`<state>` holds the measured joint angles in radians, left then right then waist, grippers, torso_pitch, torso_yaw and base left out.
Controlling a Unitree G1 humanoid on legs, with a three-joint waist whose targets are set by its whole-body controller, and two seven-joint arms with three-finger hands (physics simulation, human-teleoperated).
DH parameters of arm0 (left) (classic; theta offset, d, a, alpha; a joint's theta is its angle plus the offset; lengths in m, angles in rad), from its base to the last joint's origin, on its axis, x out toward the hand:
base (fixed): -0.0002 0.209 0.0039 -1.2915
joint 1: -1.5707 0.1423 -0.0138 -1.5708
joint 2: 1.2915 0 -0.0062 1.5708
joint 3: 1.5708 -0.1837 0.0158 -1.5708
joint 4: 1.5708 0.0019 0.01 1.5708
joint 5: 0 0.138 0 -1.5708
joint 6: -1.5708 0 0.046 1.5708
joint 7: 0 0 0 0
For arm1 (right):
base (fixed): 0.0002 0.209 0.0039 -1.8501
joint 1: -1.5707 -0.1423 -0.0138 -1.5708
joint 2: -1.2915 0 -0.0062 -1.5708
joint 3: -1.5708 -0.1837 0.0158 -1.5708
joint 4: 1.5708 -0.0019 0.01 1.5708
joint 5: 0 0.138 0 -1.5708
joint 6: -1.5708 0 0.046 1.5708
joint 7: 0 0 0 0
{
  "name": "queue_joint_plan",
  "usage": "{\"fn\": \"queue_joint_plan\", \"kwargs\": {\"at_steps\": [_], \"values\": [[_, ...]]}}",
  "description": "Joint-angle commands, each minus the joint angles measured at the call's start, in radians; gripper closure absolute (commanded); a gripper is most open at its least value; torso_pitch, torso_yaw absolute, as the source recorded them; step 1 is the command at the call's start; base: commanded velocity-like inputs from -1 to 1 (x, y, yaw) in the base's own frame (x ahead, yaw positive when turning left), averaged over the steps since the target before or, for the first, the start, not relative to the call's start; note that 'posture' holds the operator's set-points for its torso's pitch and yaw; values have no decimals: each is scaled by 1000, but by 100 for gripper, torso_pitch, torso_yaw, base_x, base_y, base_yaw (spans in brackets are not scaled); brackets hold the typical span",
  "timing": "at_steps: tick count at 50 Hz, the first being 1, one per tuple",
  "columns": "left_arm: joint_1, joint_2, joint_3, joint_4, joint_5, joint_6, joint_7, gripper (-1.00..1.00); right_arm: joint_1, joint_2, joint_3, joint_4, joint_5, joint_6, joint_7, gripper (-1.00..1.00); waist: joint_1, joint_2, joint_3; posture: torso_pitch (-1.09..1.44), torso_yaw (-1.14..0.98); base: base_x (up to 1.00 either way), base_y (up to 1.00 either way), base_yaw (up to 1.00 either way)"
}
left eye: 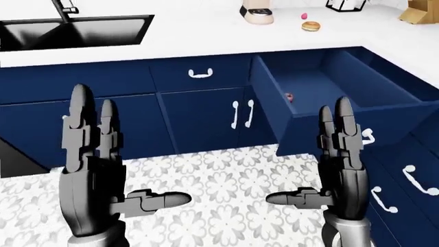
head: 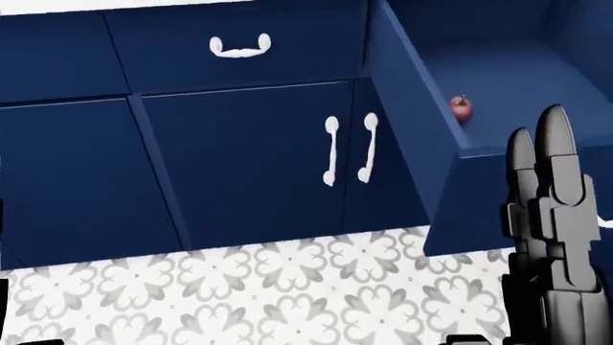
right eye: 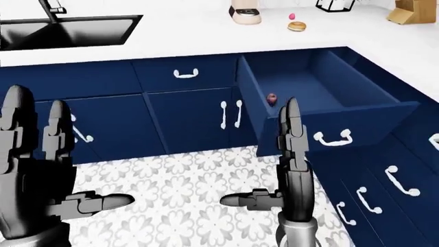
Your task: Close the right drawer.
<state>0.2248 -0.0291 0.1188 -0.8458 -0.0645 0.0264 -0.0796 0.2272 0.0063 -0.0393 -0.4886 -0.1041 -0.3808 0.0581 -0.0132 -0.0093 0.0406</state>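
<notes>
**A:** Which step is this?

**B:** The approach, by the look of it. The drawer [right eye: 322, 98] stands pulled well out of the dark blue cabinets, right of centre in the right-eye view, its white handle [right eye: 333, 138] on the near front panel. The right hand [left eye: 343, 154] is raised just beside that panel, fingers straight up and thumb out, holding nothing; whether it touches the panel I cannot tell.

**A:** And the other one?

**B:** The left hand [left eye: 92, 149] is likewise spread and empty, well apart at the left.

**A:** What does the next move call for?

**B:** Probably setting the right palm flat on the front panel and pushing it toward the far cabinets. A small red thing [head: 461, 108], perhaps an apple, lies inside and could roll.

**A:** The room?

**B:** A kitchen: a white surface [left eye: 206, 36] runs along the far side with a black sink [left eye: 75, 31] at left, a doughnut [left eye: 311, 26] and a small appliance [left eye: 258, 14] further right. A closed drawer [head: 239, 50] and cupboard doors [head: 259, 158] sit left of the open one, above a grey-and-white patterned tile floor [left eye: 220, 180].
</notes>
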Motion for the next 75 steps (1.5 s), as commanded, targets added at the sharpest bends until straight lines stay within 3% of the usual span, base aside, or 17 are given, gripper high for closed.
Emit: {"fn": "queue_joint_plan", "kwargs": {"at_steps": [1,5,8,17,21,31,34,36,44,47,48,59,62,63,64,67,75], "values": [[-8,2,-1,-34,-1,-26,-1,-100,-10,-1,1,-42,5,-27,-5,-100,-2,-1,-7,0,0,0,0,-48],[-7,1,-5,-45,0,-17,1,-100,-14,-3,3,-42,5,-24,-5,-100,-10,22,4,0,0,0,0,-64],[-9,2,-6,-48,1,-12,3,-100,-5,-2,9,-45,1,-31,-4,-100,-4,88,8,0,0,0,0,-70],[-8,2,-10,-50,2,-9,2,-100,8,-2,10,-55,2,-32,-3,-100,10,24,4,0,0,0,0,-70],[-6,2,-11,-38,2,-20,1,-100,3,-3,10,-48,-3,-30,-5,-100,7,-59,-16,0,0,0,0,-70],[-2,3,-15,-35,3,-25,1,-100,-8,-3,18,-21,-13,-40,-12,-100,-2,37,25,0,0,0,0,-70],[-1,3,-16,-33,3,-29,0,-100,-3,-4,20,-24,-15,-41,-13,-100,12,116,2,0,0,0,0,-70],[0,3,-15,-37,2,-27,0,-100,-4,-4,21,-23,-14,-40,-13,-100,20,86,20,0,0,0,0,-70],[0,3,-15,-35,1,-27,-1,-100,-7,-5,20,-21,-15,-38,-13,-100,19,17,4,0,0,0,0,-70],[-1,3,-15,-38,0,-23,-1,-100,-5,-5,22,-21,-17,-41,-14,-100,16,-36,-1,0,0,0,0,-70],[-1,3,-15,-37,1,-23,-1,-100,-5,-4,23,-22,-16,-40,-15,-100,8,-75,-16,0,0,0,0,-70],[0,3,-16,-32,2,-26,-1,-100,4,-5,23,-33,-12,-36,-10,-100,0,47,24,0,0,0,0,-70],[2,2,-18,-31,3,-29,-2,-100,-4,-5,22,-28,-14,-32,-12,-100,20,139,-7,0,0,0,0,-70],[3,2,-18,-30,1,-30,-2,-100,-5,-5,22,-25,-14,-32,-12,-100,24,73,23,0,0,0,0,-70],[4,2,-18,-30,2,-31,-2,-100,-5,-5,23,-24,-16,-34,-12,-100,17,93,21,0,0,0,0,-71],[4,2,-17,-30,1,-31,-2,-100,-5,-5,23,-19,-16,-37,-13,-100,16,74,-3,0,0,0,0,-70],[5,2,-17,-34,0,-29,-2,-100,-6,-5,22,-10,-16,-43,-15,-100,16,-50,-7,0,0,0,0,-68]]}}
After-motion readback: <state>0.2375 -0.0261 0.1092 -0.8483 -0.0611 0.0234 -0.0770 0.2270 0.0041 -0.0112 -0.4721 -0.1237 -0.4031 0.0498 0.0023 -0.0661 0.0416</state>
